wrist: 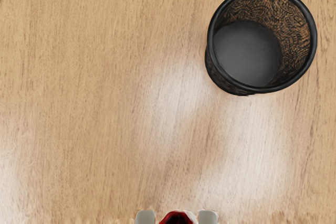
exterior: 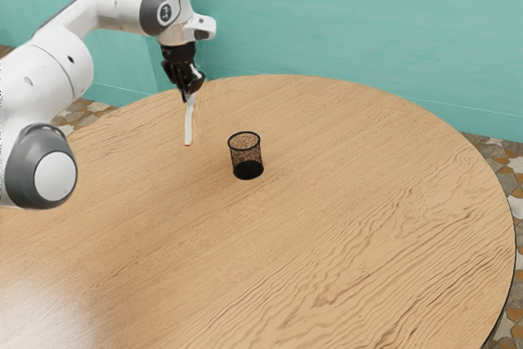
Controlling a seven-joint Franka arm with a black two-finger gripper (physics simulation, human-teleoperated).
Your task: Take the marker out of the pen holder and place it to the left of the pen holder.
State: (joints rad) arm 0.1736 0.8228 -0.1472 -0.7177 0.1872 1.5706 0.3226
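Observation:
My gripper (exterior: pixel 191 94) is above the table in the exterior view, shut on the white marker (exterior: pixel 189 123), which hangs almost upright with its reddish tip down. The black mesh pen holder (exterior: pixel 246 154) stands upright, apart from the marker, near the exterior view's middle. Seen from the hand, the pen holder (wrist: pixel 210 59) has a bare dark bottom with nothing inside. In the wrist view the gripper (wrist: pixel 177 217) has the marker's red end (wrist: pixel 169 216) between its grey fingertips.
The round wooden table (exterior: pixel 351 202) spreads around the pen holder. A teal wall (exterior: pixel 343 22) rises behind the table, and patterned floor tiles show past the table's edge.

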